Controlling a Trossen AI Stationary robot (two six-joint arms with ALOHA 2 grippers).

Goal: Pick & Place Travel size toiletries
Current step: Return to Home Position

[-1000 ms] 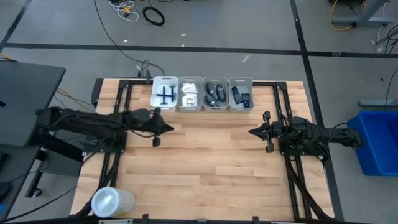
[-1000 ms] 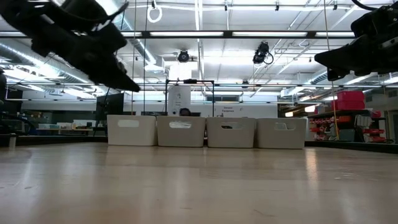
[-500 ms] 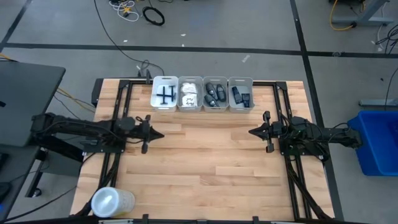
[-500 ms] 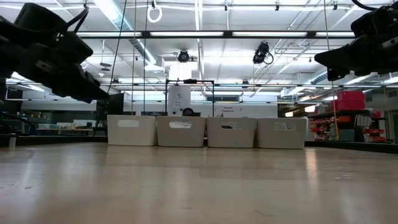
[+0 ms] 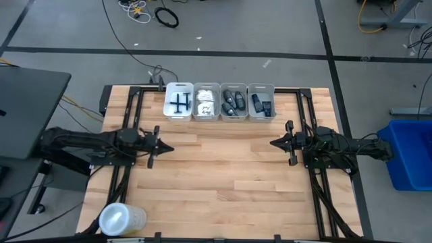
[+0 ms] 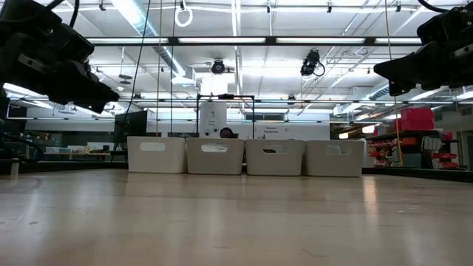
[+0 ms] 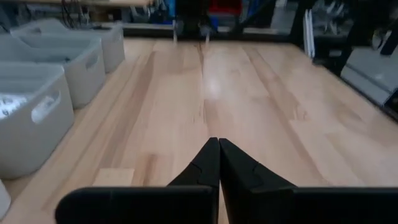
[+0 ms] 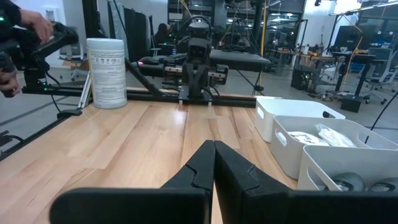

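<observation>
**A:** Jaw status?
**B:** Fully closed, empty: left gripper and right gripper, above the light wooden table.
**A:** Toiletries?
**B:** In pale plastic bins, far edge: dark blue T-shaped razors, white crinkly packets, dark oblong containers.

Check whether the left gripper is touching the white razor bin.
Apart: the high view shows bare tabletop between the left gripper and the white razor bin.

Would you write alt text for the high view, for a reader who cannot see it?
From above, four bins line the far edge of a wooden table, holding dark blue razors, white packets and dark containers. The left gripper and right gripper, both shut and empty, face each other across it; a clear tub stands at its near left corner.
</observation>
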